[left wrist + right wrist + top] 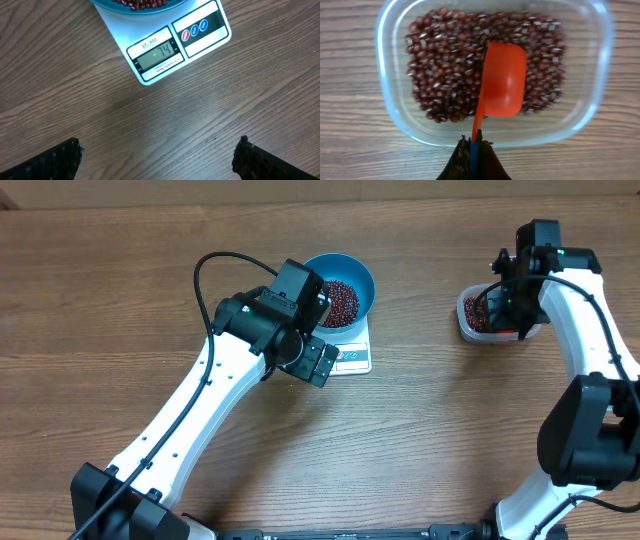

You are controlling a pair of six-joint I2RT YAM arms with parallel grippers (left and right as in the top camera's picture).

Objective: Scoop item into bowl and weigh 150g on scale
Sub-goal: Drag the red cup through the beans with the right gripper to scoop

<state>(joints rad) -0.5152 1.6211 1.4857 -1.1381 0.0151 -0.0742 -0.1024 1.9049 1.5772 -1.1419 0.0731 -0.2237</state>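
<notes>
Overhead first: the blue bowl sits on the scale, with a share of the beans already in it. The left gripper hangs over the scale's near edge, likely parked there so its camera can read the numbers. Its arm hides most of the scale. Over on the right, the right gripper is down at the clear tub, where the rest of the beans wait. The tool it carries is too small to make out here.

Left wrist view: the fingers stand wide apart at the bottom corners, with nothing between them but bare table. The display shows digits that look like 74, though a leading mark is unclear. If that reading is right, the target is not reached. Only the bowl's rim and some of its beans show, cut by the top edge.

Right wrist view: the jaws are pinched tight on the handle of an orange scoop, its cup poised over the tub's beans, ready to dig. Whether the cup faces up or down is hard to tell, and no beans show on it.
</notes>
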